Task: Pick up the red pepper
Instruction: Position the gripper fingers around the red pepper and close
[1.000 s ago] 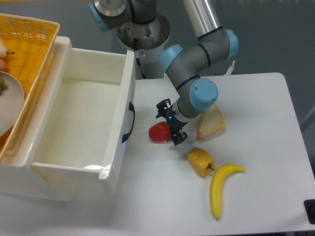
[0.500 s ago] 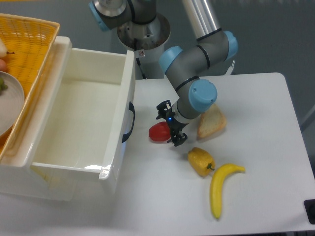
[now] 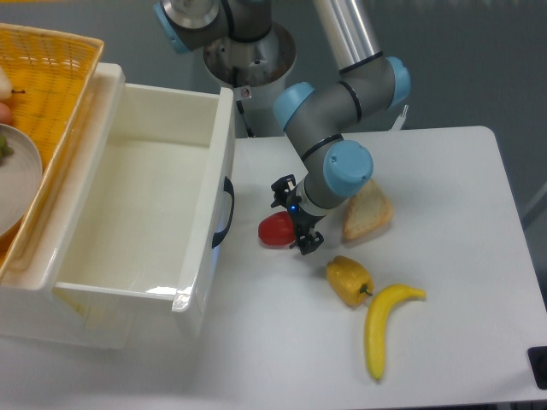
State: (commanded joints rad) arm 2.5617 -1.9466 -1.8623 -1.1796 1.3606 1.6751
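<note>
Arm barely moved since before; gripper (image 3: 295,215) down at red pepper (image 3: 275,230) right side on table (image 3: 444,196), fingers' closure can't tell.

Surface: a white surface (image 3: 444,188) with rounded corners is filling most of the view.
Floor: a grey-blue floor (image 3: 487,60) is showing beyond the far edge.
Light: soft, even light is falling from above, casting faint shadows.
Right edge: a dark object (image 3: 538,366) is peeking in at the lower corner, too cropped to identify.
</note>
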